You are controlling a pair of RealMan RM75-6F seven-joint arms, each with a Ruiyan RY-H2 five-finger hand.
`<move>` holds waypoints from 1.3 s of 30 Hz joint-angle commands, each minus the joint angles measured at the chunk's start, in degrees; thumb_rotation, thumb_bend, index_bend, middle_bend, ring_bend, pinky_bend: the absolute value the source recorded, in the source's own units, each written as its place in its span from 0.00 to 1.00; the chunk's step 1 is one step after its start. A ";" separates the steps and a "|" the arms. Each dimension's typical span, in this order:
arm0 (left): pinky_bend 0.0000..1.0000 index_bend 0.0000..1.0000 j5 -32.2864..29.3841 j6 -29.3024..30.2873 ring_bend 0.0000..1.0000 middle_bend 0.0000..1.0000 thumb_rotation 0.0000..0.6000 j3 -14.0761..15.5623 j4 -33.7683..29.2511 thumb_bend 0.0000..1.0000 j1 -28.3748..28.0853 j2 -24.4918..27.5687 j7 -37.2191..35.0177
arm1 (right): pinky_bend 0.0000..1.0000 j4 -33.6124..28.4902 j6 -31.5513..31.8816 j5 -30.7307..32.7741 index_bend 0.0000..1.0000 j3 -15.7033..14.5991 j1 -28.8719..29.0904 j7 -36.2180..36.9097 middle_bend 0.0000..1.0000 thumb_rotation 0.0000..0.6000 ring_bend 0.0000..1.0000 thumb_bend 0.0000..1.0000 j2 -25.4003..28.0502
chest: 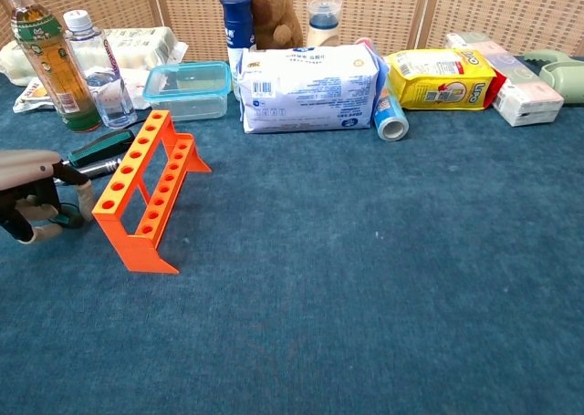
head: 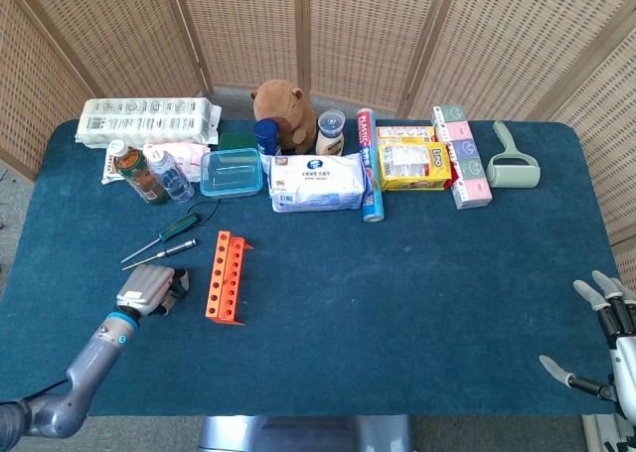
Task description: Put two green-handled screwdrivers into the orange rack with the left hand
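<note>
Looking down from the head view, we see the left hand (head: 147, 291) resting on the blue table (head: 397, 273), just at 9 o'clock of the orange rack (head: 225, 275). Its fingers (chest: 82, 196) curl down over a green-handled tool (chest: 62, 218) lying on the cloth; we cannot tell whether it is actually gripped. Two screwdrivers (head: 171, 228) lie side by side at 11 o'clock of the rack, one with a green handle, the other (head: 169, 252) with a silver-looking handle; neither is in the rack, whose holes stand empty. The right hand (head: 606, 343) sits at the table's 4 o'clock corner, fingers spread, holding nothing. Along the far edge we read "PLASTIC" on a red-and-blue tube (head: 368, 164); the yellow packet (head: 412, 162) carries red lettering too small to read. Beside them lie a white wipes pack (head: 318, 184), a clear lidded box (head: 231, 171) and two bottles (head: 139, 172).
</note>
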 commanded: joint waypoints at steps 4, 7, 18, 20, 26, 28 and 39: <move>0.95 0.51 8.53 3.48 0.90 0.94 1.00 0.47 -10.75 0.44 2.57 10.52 -8.57 | 0.00 -0.05 -0.39 0.02 0.14 -0.05 0.15 -0.63 0.05 0.83 0.00 0.00 -0.24; 0.95 0.51 13.14 6.16 0.90 0.94 1.00 0.79 -14.14 0.44 4.15 15.04 -13.45 | 0.00 -0.08 -0.79 0.11 0.14 -0.11 0.30 -1.04 0.05 0.84 0.00 0.00 -0.41; 0.95 0.51 29.56 14.71 0.90 0.94 1.00 3.12 -16.00 0.45 7.69 24.63 -35.20 | 0.00 -0.25 -1.21 0.40 0.14 -0.15 0.42 -1.95 0.05 0.83 0.00 0.00 -0.79; 0.95 0.51 32.36 17.23 0.90 0.94 1.00 3.68 -15.90 0.45 8.38 25.47 -39.63 | 0.00 -0.28 -1.18 0.40 0.14 -0.14 0.41 -2.04 0.05 0.83 0.00 0.00 -0.80; 0.95 0.51 43.90 24.26 0.90 0.94 1.00 7.13 -11.92 0.45 8.28 26.68 -57.67 | 0.00 -0.29 -1.02 0.54 0.14 -0.08 0.34 -1.92 0.05 0.83 0.00 0.00 -0.71; 0.95 0.51 45.70 26.34 0.90 0.94 1.00 7.76 -11.01 0.45 8.55 26.74 -60.00 | 0.00 -0.27 -0.91 0.57 0.14 -0.05 0.30 -1.81 0.05 0.83 0.00 0.00 -0.67; 0.95 0.51 54.13 33.24 0.90 0.94 1.00 11.17 -8.66 0.45 7.56 25.48 -69.93 | 0.00 -0.29 -0.72 0.44 0.14 -0.05 0.23 -1.71 0.05 0.84 0.00 0.00 -0.67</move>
